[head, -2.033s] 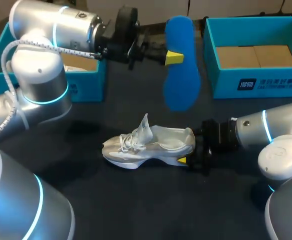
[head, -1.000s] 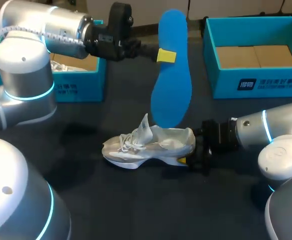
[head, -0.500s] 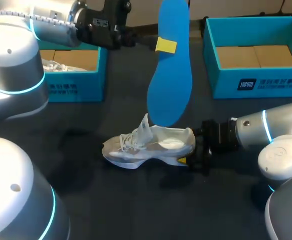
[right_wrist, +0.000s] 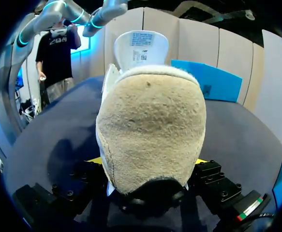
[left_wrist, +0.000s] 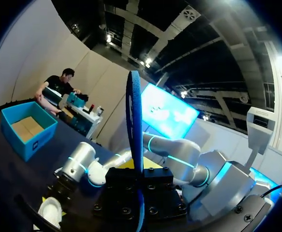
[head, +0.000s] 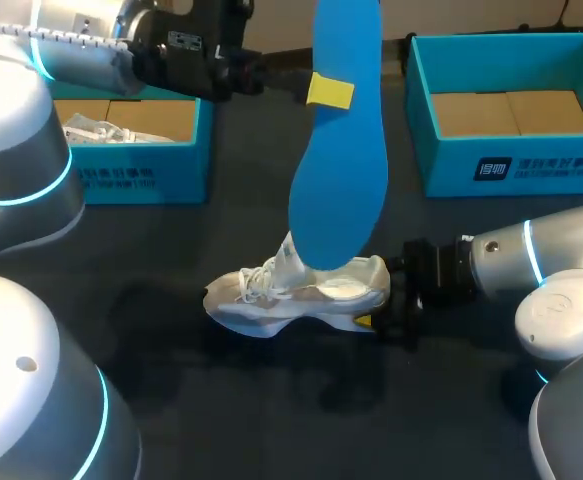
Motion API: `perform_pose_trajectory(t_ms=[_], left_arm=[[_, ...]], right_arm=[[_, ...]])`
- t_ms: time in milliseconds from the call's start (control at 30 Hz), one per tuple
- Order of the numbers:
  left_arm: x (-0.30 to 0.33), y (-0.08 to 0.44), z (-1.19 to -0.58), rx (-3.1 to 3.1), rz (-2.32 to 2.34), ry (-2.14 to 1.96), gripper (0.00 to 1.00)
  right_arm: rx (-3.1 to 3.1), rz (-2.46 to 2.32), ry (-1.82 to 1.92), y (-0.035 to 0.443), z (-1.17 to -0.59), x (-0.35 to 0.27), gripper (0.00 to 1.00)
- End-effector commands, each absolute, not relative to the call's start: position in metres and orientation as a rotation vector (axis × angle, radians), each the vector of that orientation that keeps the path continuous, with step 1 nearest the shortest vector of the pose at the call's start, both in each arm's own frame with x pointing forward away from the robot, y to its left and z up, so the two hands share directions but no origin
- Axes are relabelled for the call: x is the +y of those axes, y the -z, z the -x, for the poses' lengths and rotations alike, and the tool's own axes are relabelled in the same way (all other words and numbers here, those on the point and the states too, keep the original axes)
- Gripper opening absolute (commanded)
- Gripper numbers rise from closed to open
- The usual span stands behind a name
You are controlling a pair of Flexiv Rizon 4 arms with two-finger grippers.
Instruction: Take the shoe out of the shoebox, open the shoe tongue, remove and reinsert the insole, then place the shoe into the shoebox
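Left gripper: clamped on the blue insole towards its upper end, one yellow tip showing on its face.
Insole: long axis close to upright, with the broad lower end well above the shoe, only overlapping its opening in the view. It is not inside yet.
Shoe: white, standing on its sole on the dark counter. Its long axis runs across, toe to my left, heel to my right, tongue raised.
Right gripper: closed on the shoe's heel from both sides.
Writing: a printed label inside the tongue, too small to read, and white print on the front wall of the right shoebox.
Left shoebox: teal, holding a second shoe, also white.
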State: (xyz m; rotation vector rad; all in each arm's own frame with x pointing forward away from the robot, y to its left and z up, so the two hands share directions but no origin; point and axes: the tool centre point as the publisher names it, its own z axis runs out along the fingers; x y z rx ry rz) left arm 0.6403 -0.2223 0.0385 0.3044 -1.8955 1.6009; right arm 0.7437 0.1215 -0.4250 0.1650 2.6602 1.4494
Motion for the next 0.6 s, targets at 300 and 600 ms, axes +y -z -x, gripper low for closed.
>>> perform_pose_trajectory(t_ms=[300, 600], left_arm=[[-0.213, -0.047, -0.591, -1.882, -0.284, -1.600, 0.00], [-0.216, -0.055, -0.578, -1.827, -0.317, -1.622, 0.00]], right_arm=[[2.661, -0.166, -1.445, 0.426, -0.743, 0.123, 0.00], [2.661, -0.166, -1.445, 0.426, -0.743, 0.123, 0.00]])
